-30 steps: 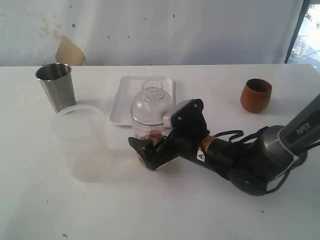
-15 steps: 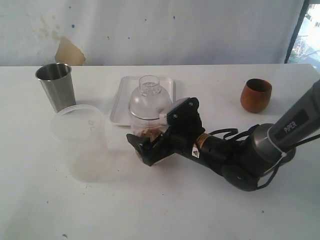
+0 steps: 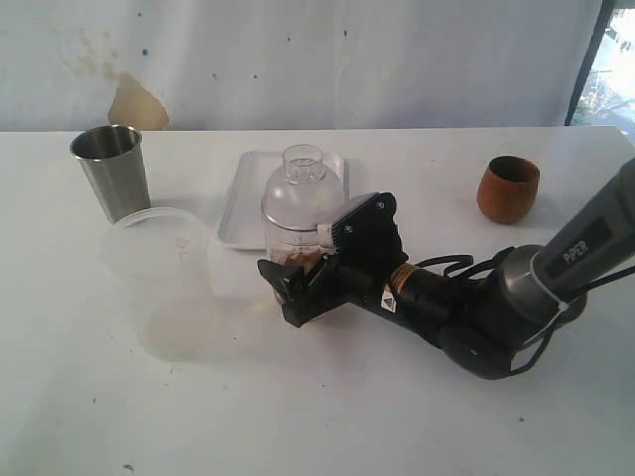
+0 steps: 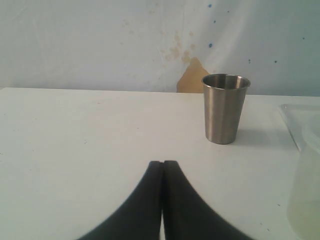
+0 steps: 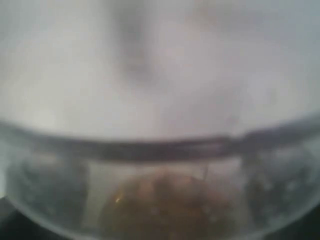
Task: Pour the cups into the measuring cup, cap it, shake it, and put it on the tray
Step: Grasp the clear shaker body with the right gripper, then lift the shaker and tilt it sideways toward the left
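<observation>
- Clasped low on its body by the right gripper [image 3: 288, 291]: the measuring cup [image 3: 294, 241], with the jaws drawn in to the cup's width on either side and nothing else held.
- Standing upright, long axis vertical, with the cap [image 3: 303, 183] seated on top and a small brown heap at the bottom. Shown in the right wrist view only as a blur of clear wall and brown.
- Cannot tell whether resting on the table [image 3: 298, 416] or lifted just off it — base hidden behind the fingers.
- Placed just in front of the near rim of the tray [image 3: 241, 203]. Tray beyond the cup, on the far side from the wrist and a little to the left.
- Judged from the cap on and the contents inside: shaking or setting down now in hand. For the set-down, calls for a short carry forward, away from the arm, kept upright, then down inside the rim.
- Nearer by far: the right arm. Left gripper [image 4: 163, 163] pressed fully together on nothing, facing the steel tumbler [image 4: 225, 107] — well apart from the cup.
- Wooden cup [image 3: 508, 188] off to the right, out of that path.
</observation>
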You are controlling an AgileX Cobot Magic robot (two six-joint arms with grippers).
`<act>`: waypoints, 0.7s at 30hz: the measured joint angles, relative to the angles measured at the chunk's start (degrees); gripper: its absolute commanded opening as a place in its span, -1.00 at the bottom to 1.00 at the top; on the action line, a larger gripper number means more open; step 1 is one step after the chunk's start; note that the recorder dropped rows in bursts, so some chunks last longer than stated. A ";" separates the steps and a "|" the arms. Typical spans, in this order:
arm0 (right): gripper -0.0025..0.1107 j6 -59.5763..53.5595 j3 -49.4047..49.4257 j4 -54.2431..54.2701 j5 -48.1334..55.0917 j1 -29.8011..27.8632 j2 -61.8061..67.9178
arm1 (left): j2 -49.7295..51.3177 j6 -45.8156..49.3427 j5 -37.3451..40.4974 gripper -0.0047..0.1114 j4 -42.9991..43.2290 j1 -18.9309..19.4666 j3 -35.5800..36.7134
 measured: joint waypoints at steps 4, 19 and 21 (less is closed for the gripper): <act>-0.96 0.00 0.00 0.13 0.00 0.00 0.00 | 0.00 0.00 0.00 -0.92 0.00 0.00 0.00; -0.96 0.05 -2.41 -1.18 15.15 0.00 -10.01 | 0.00 0.00 0.00 -0.92 0.00 0.00 0.00; -0.96 0.05 -3.63 -2.41 16.73 0.00 -12.67 | 0.00 0.00 0.00 -0.92 0.00 0.00 0.00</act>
